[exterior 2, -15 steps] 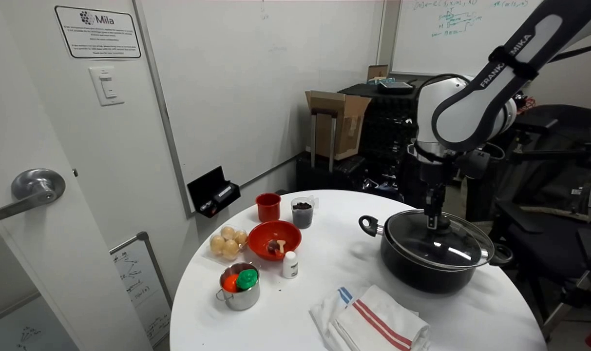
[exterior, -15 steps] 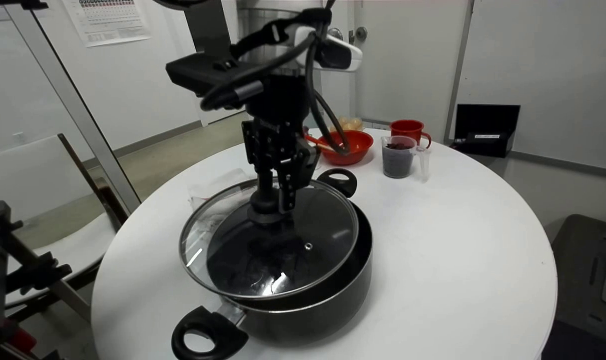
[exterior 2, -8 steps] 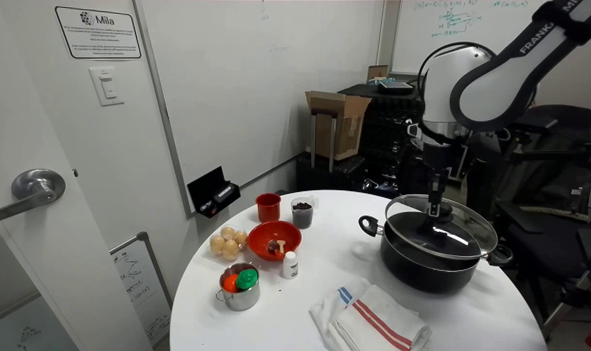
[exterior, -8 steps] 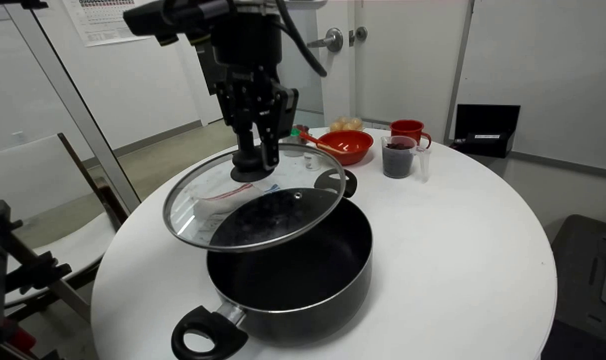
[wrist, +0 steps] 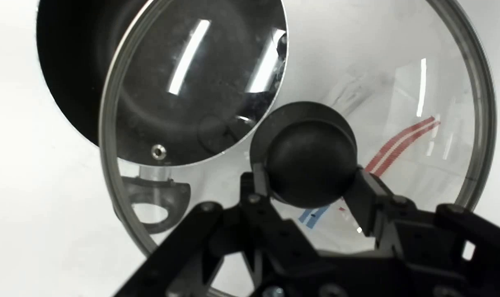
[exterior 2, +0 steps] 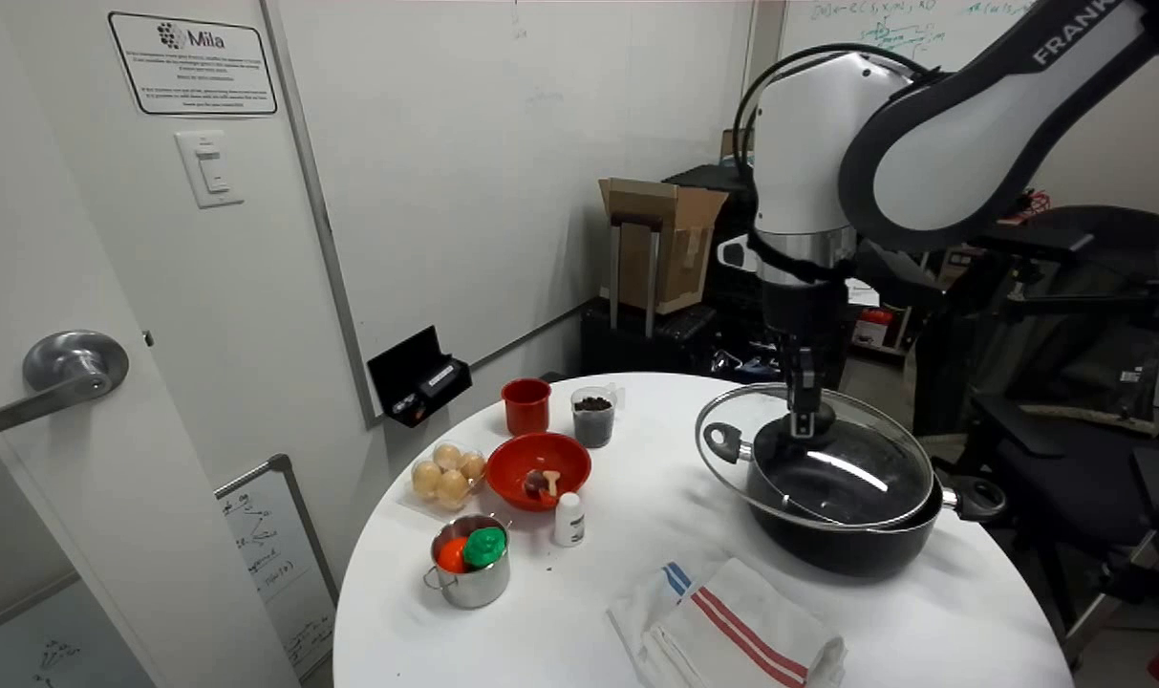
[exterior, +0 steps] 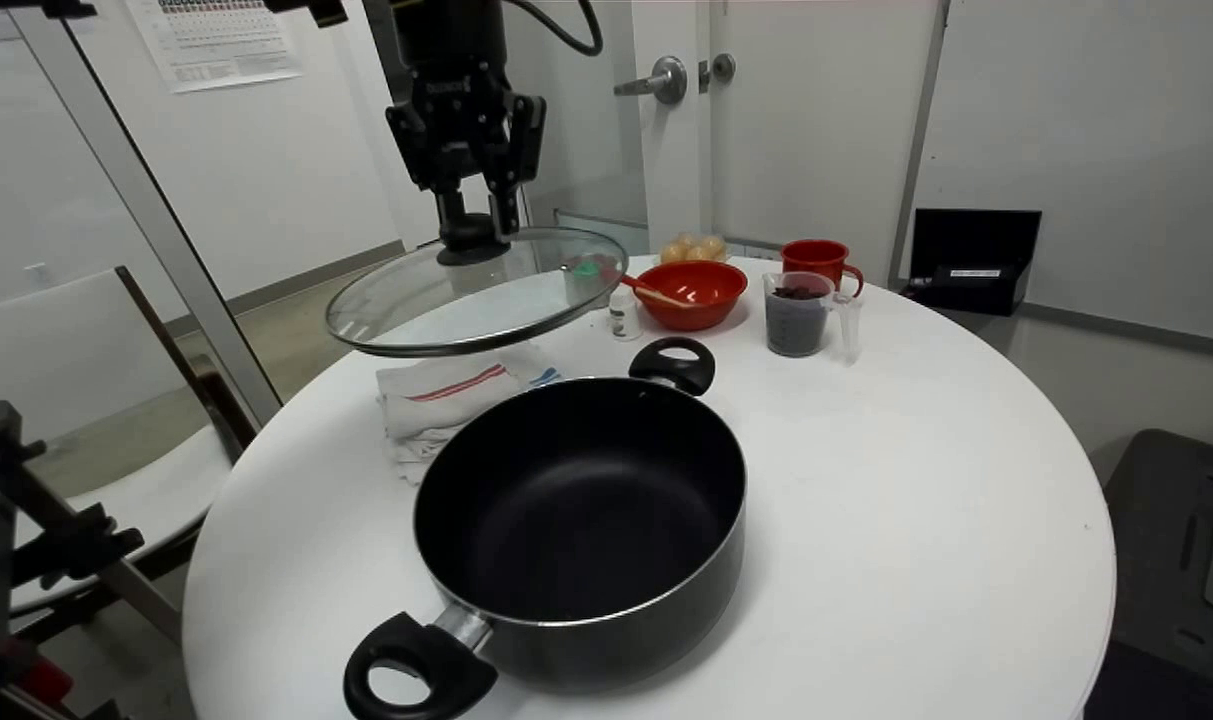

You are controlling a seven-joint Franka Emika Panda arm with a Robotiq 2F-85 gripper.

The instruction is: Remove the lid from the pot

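The clear glass lid (exterior: 396,308) hangs in the air, slightly tilted, held by its dark knob (wrist: 311,159). My gripper (exterior: 478,222) is shut on the knob, with one finger on each side of it in the wrist view. The black pot (exterior: 586,510) stands uncovered on the table, its dark inside bare. In an exterior view the lid is above and beyond the pot, over the folded towel. In the other angle the lid (exterior 2: 885,468) overlaps the pot (exterior 2: 842,549) in the picture. In the wrist view the pot (wrist: 74,62) shows partly through the glass.
A white towel with red and blue stripes (exterior 2: 741,621) lies beside the pot. A red bowl (exterior 2: 538,468), red mug (exterior 2: 525,406), measuring cup (exterior 2: 593,420), white bottle (exterior 2: 568,521), small metal pot (exterior 2: 472,564) and egg-like balls (exterior 2: 448,475) stand across the round white table.
The lid has risen off the pot and moved away from over it toward the towel side, held in the gripper. The pot has stayed in place and its inside is now exposed.
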